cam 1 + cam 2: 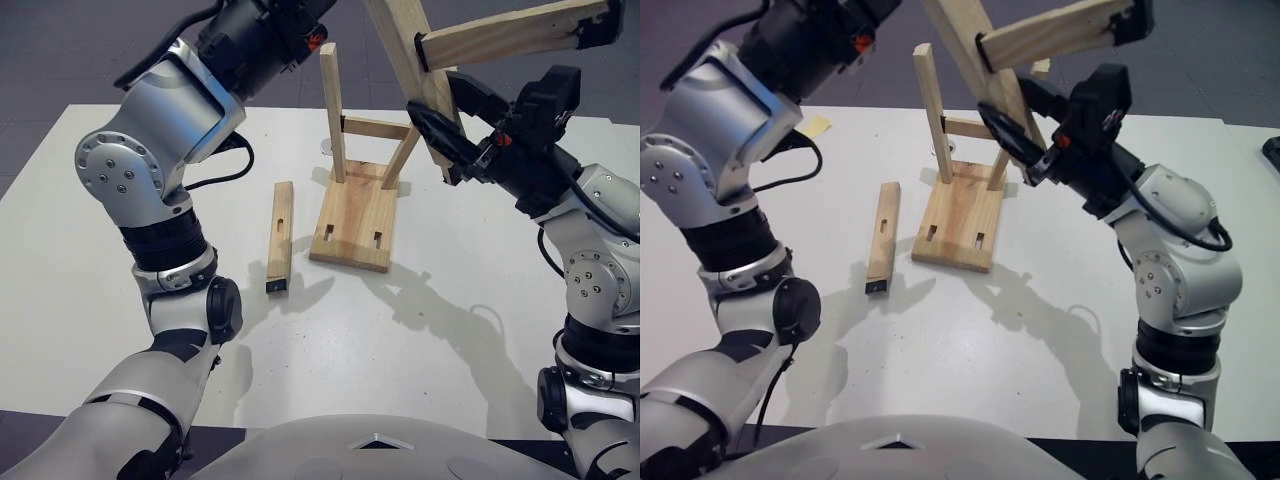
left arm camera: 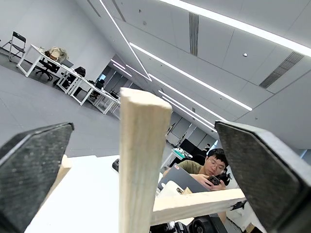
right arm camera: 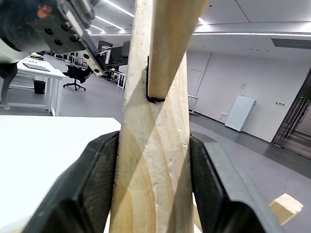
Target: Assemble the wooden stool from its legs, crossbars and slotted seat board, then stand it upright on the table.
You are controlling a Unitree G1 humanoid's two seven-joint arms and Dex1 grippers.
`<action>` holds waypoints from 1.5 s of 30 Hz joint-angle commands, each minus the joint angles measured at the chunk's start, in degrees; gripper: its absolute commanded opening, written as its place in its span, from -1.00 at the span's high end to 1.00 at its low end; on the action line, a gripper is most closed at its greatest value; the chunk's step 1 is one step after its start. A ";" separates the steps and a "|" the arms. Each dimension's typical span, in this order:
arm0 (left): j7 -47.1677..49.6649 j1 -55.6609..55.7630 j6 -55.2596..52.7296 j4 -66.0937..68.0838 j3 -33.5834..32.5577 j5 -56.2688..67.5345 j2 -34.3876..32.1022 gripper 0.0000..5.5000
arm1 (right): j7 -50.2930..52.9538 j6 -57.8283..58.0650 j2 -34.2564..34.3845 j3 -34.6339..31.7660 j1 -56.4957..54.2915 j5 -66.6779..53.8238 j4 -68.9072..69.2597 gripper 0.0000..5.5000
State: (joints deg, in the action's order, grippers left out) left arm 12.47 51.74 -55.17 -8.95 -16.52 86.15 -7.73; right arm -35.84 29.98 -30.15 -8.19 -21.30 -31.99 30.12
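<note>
The slotted seat board [image 1: 352,215] lies flat mid-table with two legs standing in its far end: an upright leg [image 1: 333,110] and a slanted leg [image 1: 402,158], joined by a crossbar [image 1: 375,127]. Another loose leg [image 1: 281,236] lies on the table left of the board. My left gripper [image 2: 146,165] hovers open at the upper end of the leg in my right gripper, its pads [image 2: 34,174] well clear on both sides. My right gripper [image 1: 440,125] is shut on a second leg [image 3: 153,145], held in the air right of the board, with a crossbar [image 1: 505,35] sticking out of it.
The white table [image 1: 450,370] has bare room in front of and right of the board. A yellow note [image 1: 815,126] lies at the far left. A dark object [image 1: 1272,150] sits off the table's right edge.
</note>
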 commanded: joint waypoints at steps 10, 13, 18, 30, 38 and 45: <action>-0.86 -2.08 0.33 3.02 2.28 0.25 -3.09 -0.42 | -0.96 -8.32 -0.79 4.20 4.56 7.66 -0.17 0.25; -0.54 -2.34 0.33 3.16 2.51 0.54 -3.38 -0.26 | -0.77 -9.24 -0.55 4.69 4.80 8.52 -0.40 0.25; 0.21 -2.98 0.57 2.45 3.11 0.88 -3.24 0.05 | -0.22 -9.83 -0.21 4.98 4.87 9.14 -0.64 0.25; 0.55 -4.42 2.50 1.45 4.32 -1.55 -3.07 0.62 | 1.77 -10.49 0.33 5.86 5.35 11.81 -1.79 0.25; -2.77 -5.93 3.12 0.41 5.67 -6.15 -3.46 0.62 | 2.99 -11.57 0.45 7.59 6.94 14.96 -2.31 0.12; -3.49 -7.57 7.28 0.18 1.90 -10.03 -3.67 0.62 | -2.45 -11.96 -3.92 9.51 13.28 16.45 -3.44 -0.25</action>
State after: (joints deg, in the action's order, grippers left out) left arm 8.55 44.35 -50.42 -8.86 -11.62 76.45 -10.71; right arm -35.58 17.94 -31.26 0.76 -11.48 -15.85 27.54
